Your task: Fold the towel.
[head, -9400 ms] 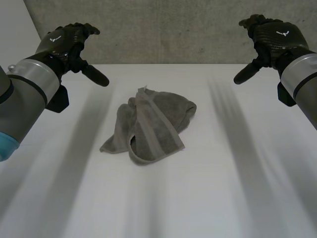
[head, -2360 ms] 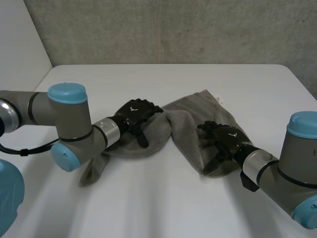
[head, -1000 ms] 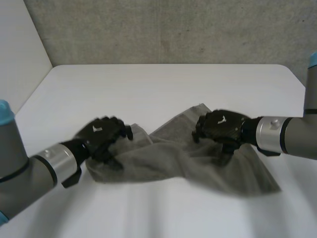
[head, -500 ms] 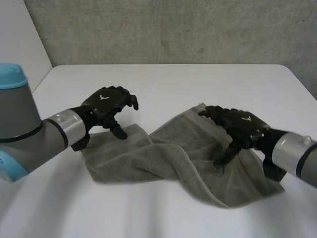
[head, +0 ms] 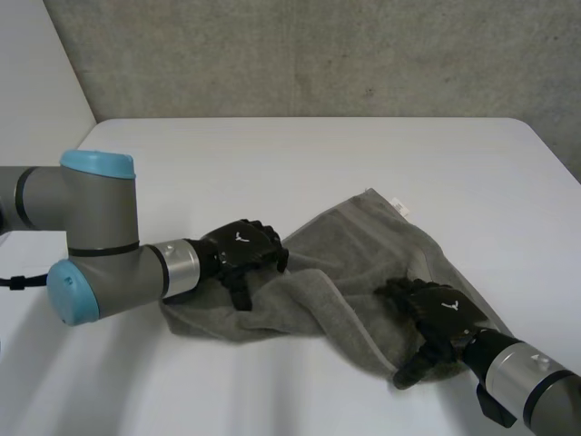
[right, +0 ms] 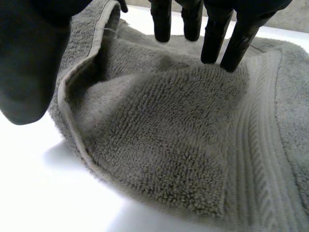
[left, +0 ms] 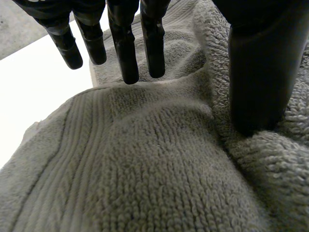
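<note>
A grey towel (head: 363, 241) lies rumpled across the middle of the white table, with a twisted fold running through its centre. My left hand (head: 241, 253) rests on the towel's left part, fingers (left: 123, 53) straight above the cloth (left: 159, 169) and thumb (left: 260, 77) pressing into it. My right hand (head: 438, 313) sits on the towel's near right corner. Its fingers (right: 161, 21) are straight, with their tips on the cloth (right: 164, 135). Its thumb (right: 29, 67) hangs beside the hemmed edge over bare table. Neither hand grips anything.
The white table (head: 300, 154) stretches bare behind and to both sides of the towel. A grey concrete wall (head: 318, 54) stands behind the far edge. My left arm's elbow (head: 95, 236) lies low over the table at the left.
My left hand has dropped from above the towel's far left edge onto its left part. My right hand has slid toward me to the near right corner. The towel has shifted slightly.
</note>
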Action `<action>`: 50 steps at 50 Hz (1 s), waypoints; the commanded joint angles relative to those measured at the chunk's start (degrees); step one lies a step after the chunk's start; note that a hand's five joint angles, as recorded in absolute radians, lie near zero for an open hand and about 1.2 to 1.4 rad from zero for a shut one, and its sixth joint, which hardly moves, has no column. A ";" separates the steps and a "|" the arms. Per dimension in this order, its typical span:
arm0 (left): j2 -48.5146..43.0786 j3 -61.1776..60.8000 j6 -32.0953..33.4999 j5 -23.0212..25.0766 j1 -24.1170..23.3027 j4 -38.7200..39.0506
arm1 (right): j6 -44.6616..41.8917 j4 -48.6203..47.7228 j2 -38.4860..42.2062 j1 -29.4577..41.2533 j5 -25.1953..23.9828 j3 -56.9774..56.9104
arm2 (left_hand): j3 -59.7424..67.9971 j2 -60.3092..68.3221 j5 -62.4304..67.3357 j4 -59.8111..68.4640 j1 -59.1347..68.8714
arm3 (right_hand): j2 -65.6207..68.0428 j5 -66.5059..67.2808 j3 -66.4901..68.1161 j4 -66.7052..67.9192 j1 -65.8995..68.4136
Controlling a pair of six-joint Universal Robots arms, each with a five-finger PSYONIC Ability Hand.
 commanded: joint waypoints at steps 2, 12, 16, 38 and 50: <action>0.10 0.21 -0.10 0.47 -0.68 -0.49 | -0.19 -1.50 3.77 4.11 0.86 -1.03 | -2.82 0.80 2.74 -3.18 -0.36 | 18.11 16.31 -2.33 -3.85 17.77; 4.58 0.21 0.43 0.39 0.29 -0.93 | -2.12 -1.68 2.90 5.16 -0.19 -7.52 | -2.82 49.58 51.52 -3.18 48.42 | 67.51 65.71 -2.33 -3.85 67.16; 8.18 -0.66 -0.01 0.12 0.82 -0.93 | -1.86 -1.50 1.93 5.07 0.07 -10.69 | -2.82 49.58 51.52 -3.18 48.42 | 67.51 65.71 -2.33 -3.85 67.16; 29.35 -18.11 -15.38 0.39 7.06 6.09 | -4.40 7.81 8.24 5.51 -10.20 -42.15 | -2.82 49.58 51.52 -3.18 48.42 | 67.51 65.71 -2.33 -3.85 67.16; 33.41 -39.69 -26.90 -0.05 4.51 20.61 | -16.45 20.47 20.03 13.25 -11.88 -46.47 | -2.82 49.58 51.52 -3.18 48.42 | 58.48 56.68 -2.33 -3.85 58.14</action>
